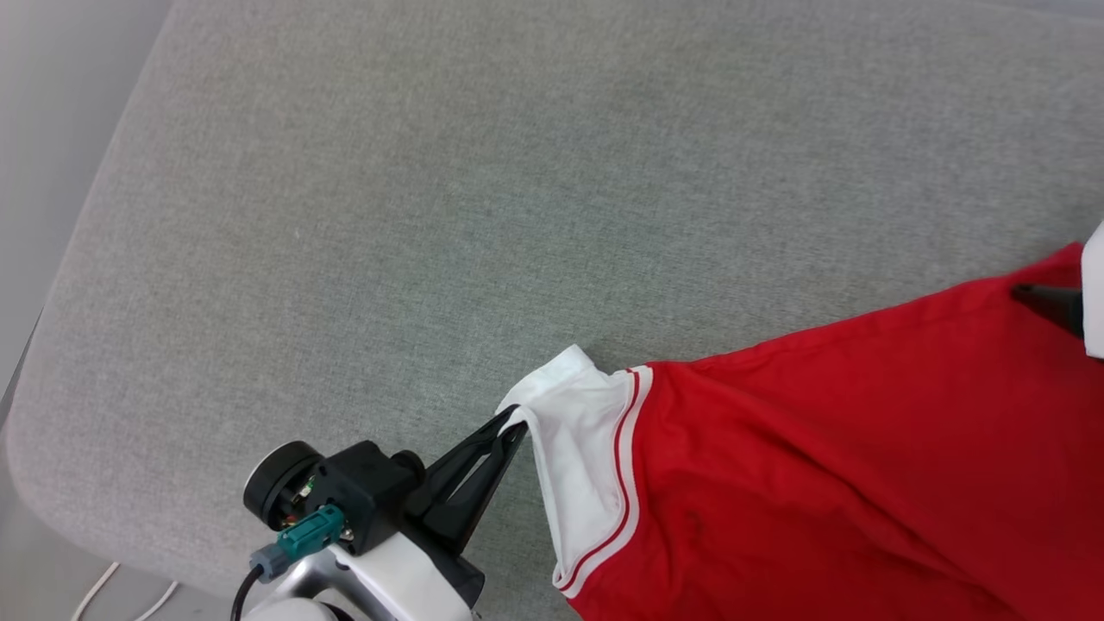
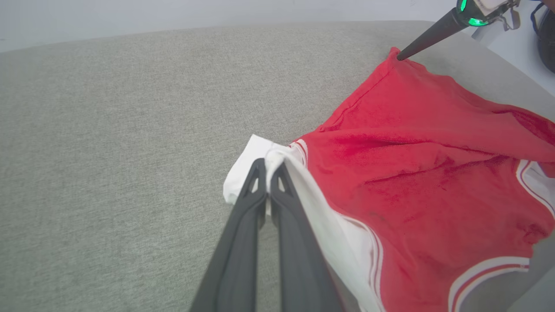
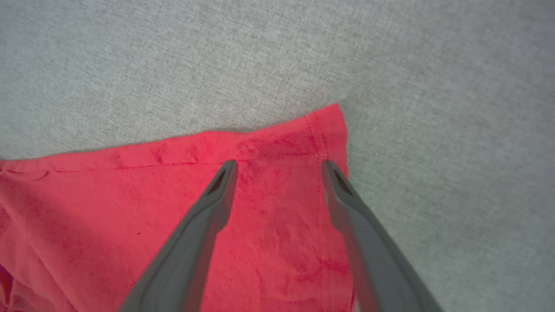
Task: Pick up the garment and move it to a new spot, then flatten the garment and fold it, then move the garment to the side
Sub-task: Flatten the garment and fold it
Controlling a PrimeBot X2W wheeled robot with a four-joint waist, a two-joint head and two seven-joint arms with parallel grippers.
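Red white-sleeved jersey garment (image 1: 819, 448) needed gentle outward tension: left gripper (image 1: 516, 429) pinched the sleeve (image 1: 573, 448); right gripper (image 3: 279, 167) gaped, seemingly untouching.

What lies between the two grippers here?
Only the garment, seen in the left wrist view: left gripper pinches its sleeve, open right gripper hovers at its corner.

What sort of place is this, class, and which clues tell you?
Probably an indoor robot workroom for folding clothes: a grey fabric-covered surface, a red jersey T-shirt lying on it, white cables on the floor beside.
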